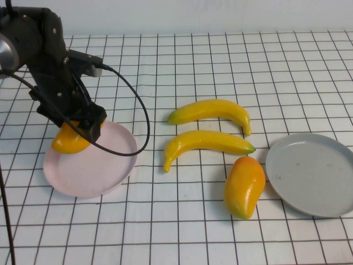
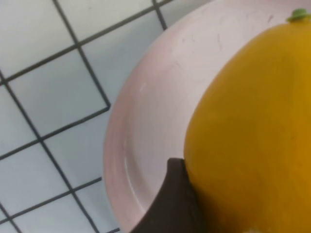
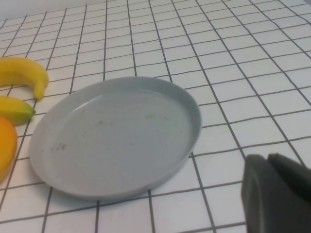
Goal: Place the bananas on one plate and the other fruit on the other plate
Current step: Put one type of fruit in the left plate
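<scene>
Orange-yellow against pink: your left gripper (image 1: 77,124) is clamped wide on one mango (image 1: 69,139), low over the far-left rim of the pink plate (image 1: 105,171), so that fruit looks all but delivered, though not released. Outward from there, both bananas (image 1: 212,110) lie on the table between the plates, and the second mango (image 1: 244,186) sits just beside the grey-blue plate (image 1: 314,176), which holds nothing. Your right gripper (image 3: 279,191) waits closed and empty near that plate. By my reckoning three fruits remain.
</scene>
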{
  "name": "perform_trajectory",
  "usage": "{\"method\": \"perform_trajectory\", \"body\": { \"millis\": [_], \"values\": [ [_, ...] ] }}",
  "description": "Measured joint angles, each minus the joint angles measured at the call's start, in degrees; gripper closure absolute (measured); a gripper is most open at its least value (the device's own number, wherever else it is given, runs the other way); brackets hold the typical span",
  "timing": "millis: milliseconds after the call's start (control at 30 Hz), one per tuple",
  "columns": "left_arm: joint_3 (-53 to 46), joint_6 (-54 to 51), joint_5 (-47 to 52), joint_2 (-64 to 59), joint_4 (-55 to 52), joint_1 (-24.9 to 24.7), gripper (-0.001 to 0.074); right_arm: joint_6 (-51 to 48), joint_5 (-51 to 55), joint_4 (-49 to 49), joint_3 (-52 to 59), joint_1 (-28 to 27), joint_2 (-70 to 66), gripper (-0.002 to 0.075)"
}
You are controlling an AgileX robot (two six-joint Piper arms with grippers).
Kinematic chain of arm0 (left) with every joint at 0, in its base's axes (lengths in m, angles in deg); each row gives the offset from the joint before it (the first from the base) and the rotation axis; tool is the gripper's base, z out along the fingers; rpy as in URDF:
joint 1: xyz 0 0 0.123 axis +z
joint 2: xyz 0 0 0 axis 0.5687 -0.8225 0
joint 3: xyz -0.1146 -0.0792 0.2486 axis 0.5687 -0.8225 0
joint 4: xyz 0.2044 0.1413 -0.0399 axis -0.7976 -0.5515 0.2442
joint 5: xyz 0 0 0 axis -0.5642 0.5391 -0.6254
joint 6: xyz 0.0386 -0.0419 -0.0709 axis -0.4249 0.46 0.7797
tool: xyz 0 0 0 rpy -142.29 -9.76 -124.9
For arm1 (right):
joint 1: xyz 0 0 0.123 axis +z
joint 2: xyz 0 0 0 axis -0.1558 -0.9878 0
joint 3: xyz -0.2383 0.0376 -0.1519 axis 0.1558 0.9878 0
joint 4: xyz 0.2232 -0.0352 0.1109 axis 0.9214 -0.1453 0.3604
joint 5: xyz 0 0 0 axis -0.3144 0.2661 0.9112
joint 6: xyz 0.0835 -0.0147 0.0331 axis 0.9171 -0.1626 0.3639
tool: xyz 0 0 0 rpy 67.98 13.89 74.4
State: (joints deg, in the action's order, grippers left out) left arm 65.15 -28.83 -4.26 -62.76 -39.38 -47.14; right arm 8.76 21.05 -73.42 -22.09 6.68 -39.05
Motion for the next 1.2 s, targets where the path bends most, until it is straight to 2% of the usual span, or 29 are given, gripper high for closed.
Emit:
{"method": "perform_trajectory", "body": {
  "millis": [800, 967, 1200],
  "values": [
    [0.00, -1.17, 0.12, -0.35, 1.03, 0.13, 0.0199, 0.00, 0.00, 0.00, 0.00, 0.00, 0.00, 0.0743],
    [-0.14, -1.06, 0.12, -0.35, 4.99, 2.98, 0.0198, 0.00, 0.00, 0.00, 0.00, 0.00, 0.00, 0.0742],
    [-2.89, -3.17, 0.12, -0.35, 8.91, 5.70, 0.0070, 0.00, 0.00, 0.00, 0.00, 0.00, 0.00, 0.0742]
  ]
}}
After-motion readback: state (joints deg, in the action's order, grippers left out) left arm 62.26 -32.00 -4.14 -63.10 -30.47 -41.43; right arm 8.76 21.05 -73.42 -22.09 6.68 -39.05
